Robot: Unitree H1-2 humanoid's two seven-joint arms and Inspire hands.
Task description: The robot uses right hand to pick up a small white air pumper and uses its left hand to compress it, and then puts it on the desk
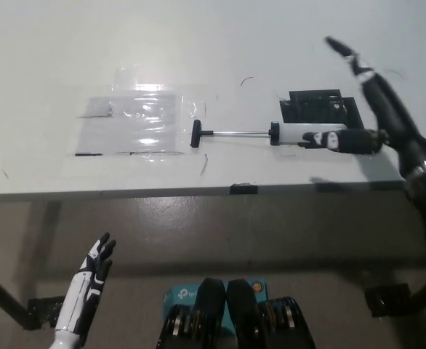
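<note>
Two hands show, and neither holds anything yet. Far to the left of the air pumper and well below the desk edge, the white left hand (88, 280) rests with its fingers spread, palm empty. On the desk (271, 43), to the pumper's left, a sheet of clear plastic film (137, 125) lies taped flat, its right edge just beside the black T-handle (196, 134). The air pumper (271, 134) lies on its side near the desk's front edge, rod drawn out: handle at the left, thin metal rod (236, 133) in the middle, white barrel (307, 134) at the right, resting over a black mat (322, 105). The black right hand (366, 116) hangs over the barrel's right end, fingers apart, one reaching across the barrel and another raised beyond it; it does not touch the barrel. The pumper looks light and rigid, a smooth plastic tube likely to roll or slip, with a slender rod that would bend under a careless grip. The barrel seems the place to take hold, wrapped around its middle, leaving the handle free for the left hand to push in.
</note>
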